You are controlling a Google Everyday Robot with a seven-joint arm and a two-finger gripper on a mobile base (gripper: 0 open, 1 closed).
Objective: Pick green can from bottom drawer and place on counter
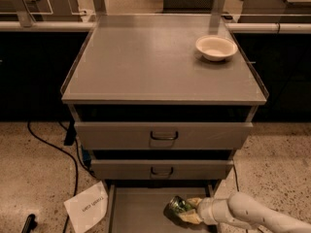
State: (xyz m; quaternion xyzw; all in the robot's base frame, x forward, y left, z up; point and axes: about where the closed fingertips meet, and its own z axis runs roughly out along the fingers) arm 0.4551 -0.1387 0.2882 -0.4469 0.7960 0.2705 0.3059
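Arm (257,215) is just a smooth, chunky white tube with a thicker white collar at the wrist. The gripper (188,210), down in the bottom drawer (136,208), is a pale yellowish-cream colour.

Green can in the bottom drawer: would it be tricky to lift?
Probably light and thin-walled: the green can looks dented, so the gripper, closed around it in the bottom drawer, could crush it. Its shiny round body may slip or roll.
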